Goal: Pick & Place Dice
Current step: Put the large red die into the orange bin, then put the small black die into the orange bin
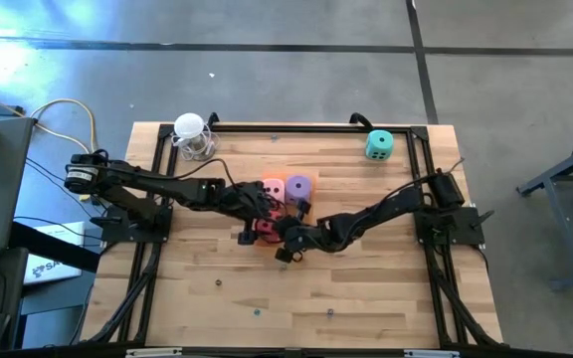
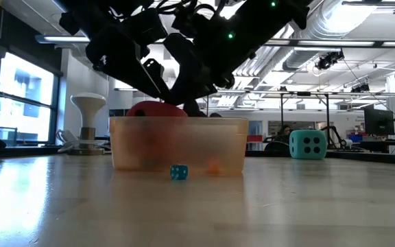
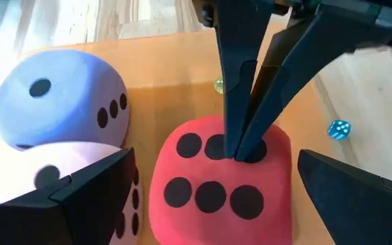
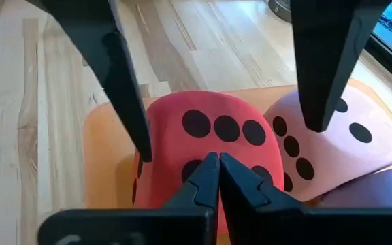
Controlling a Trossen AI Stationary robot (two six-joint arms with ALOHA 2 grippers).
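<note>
- Four big dice were on the desk, and three of them sat close together in the orange tray (image 1: 307, 202) near the middle.
- Nearest the front edge, the red die (image 4: 209, 146) lay in the tray with its six black dots up.
- Its corners were round and it looked squashy, so it was likely light and soft, and it would probably give a bit when squeezed.
- Two flat sides across from each other looked like the best place to hold it.
- Left gripper (image 4: 226, 102) had its fingers wide apart, one on each side of the red die, not squeezing.
- Right gripper (image 3: 246, 146) had its fingers pressed together, with the tip on top of the red die.
- Behind it, the pink die (image 1: 274, 189) touched the red one, with the purple die (image 1: 297, 186) right beside it.
- Farthest away, the teal die (image 1: 379, 145) sat alone by the back right corner.
</note>
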